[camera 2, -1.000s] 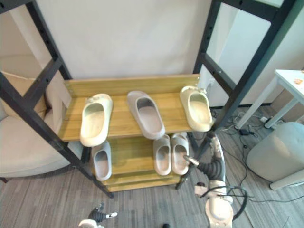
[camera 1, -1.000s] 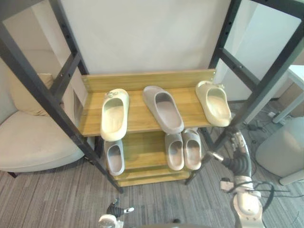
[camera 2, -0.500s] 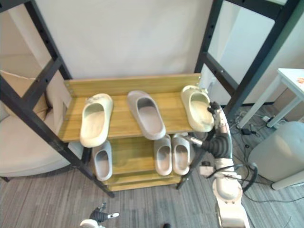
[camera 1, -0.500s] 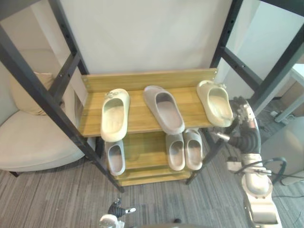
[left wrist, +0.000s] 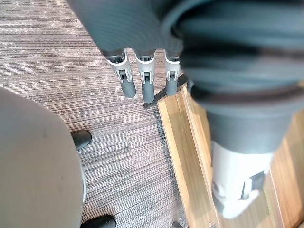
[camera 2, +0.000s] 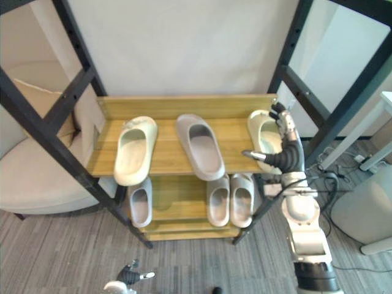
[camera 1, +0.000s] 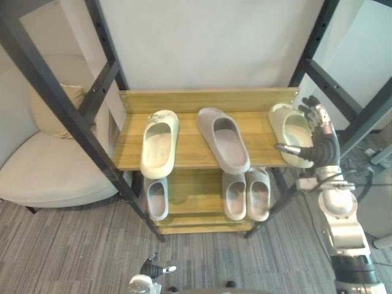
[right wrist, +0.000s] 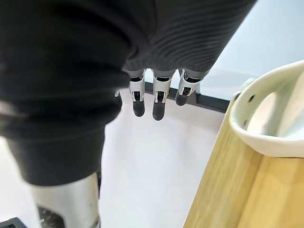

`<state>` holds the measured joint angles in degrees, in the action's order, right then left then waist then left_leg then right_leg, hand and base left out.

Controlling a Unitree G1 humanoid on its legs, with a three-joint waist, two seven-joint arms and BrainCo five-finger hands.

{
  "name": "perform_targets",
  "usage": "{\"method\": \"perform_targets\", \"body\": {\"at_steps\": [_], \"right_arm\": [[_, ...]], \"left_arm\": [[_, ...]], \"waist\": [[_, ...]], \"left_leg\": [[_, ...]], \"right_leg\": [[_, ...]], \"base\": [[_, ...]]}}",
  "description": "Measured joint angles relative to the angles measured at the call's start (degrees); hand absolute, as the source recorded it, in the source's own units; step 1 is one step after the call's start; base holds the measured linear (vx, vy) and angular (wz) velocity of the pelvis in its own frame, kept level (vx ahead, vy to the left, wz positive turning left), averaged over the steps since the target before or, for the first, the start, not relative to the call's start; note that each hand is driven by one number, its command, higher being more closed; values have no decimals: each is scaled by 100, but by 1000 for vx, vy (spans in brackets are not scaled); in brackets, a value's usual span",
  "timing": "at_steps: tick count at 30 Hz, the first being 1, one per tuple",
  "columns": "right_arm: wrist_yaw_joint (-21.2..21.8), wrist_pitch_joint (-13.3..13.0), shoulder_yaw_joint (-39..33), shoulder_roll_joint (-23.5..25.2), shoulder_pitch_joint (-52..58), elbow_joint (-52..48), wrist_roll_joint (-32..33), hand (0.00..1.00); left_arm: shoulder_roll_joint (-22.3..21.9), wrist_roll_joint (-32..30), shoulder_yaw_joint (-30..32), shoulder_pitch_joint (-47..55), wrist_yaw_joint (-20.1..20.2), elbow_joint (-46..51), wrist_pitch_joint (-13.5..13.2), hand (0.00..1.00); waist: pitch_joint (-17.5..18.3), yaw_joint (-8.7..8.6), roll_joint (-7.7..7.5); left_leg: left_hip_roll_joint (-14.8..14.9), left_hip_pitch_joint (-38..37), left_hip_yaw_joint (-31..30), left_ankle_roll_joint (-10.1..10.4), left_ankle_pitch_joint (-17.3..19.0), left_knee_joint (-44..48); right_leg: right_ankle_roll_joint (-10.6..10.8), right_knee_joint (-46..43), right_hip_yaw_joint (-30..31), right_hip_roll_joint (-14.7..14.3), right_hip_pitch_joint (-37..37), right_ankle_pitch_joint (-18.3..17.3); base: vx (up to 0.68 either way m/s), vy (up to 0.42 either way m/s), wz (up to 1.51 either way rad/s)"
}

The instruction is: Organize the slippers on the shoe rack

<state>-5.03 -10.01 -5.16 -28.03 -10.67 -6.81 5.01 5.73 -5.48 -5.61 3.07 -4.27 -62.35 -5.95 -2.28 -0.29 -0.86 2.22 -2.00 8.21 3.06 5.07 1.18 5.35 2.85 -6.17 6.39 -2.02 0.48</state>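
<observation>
We reach for the cream slipper (camera 1: 291, 125) on the shoe rack's (camera 1: 208, 99) top shelf, right end. Our right hand (camera 1: 318, 138), fingers spread, seems just beside it. Next we must grasp it. The left hand (left wrist: 145, 88) hangs low, fingers straight.

Three slippers (camera 1: 223, 139) on upper shelf (camera 1: 191, 156), three on lower shelf (camera 1: 191, 199), armchair (camera 1: 46, 174) left of rack (camera 1: 208, 99)

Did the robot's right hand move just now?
Yes. The right hand rose from below the top shelf's front edge to beside the cream slipper at the shelf's right end, fingers open.
</observation>
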Motion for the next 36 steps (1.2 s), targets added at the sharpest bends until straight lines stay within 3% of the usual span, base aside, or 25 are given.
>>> {"method": "perform_targets", "body": {"at_steps": [8,15,35,36], "right_arm": [[25,165,573,-390,-856,959,15,0],[69,289,1023,-426,-1510,1761,192,0],[174,415,1933,-471,-2635,3206,172,0],[176,420,1975,-470,-2723,3297,167,100]], "left_arm": [[11,7,2,12,1,97,1,0],[25,49,10,4,0,220,-3,0],[25,178,17,-91,-17,341,-90,0],[25,178,17,-104,-17,341,-90,0]], "waist": [[-38,40,-52],[-192,60,-118],[-525,206,-81],[-537,225,-82]], "left_leg": [[-64,95,-118,-52,-39,-9],[-92,163,-136,-74,-59,-9],[-92,294,-257,-103,-81,-24],[-92,293,-258,-104,-81,-23]], "right_leg": [[1,-68,-116,59,77,-32],[-1,-77,-135,82,97,-30],[-19,-197,-248,86,217,-17],[-19,-198,-249,86,217,-17]], "base": [[-7,3,8],[3,2,1],[-2,-3,3],[0,0,0]]}}
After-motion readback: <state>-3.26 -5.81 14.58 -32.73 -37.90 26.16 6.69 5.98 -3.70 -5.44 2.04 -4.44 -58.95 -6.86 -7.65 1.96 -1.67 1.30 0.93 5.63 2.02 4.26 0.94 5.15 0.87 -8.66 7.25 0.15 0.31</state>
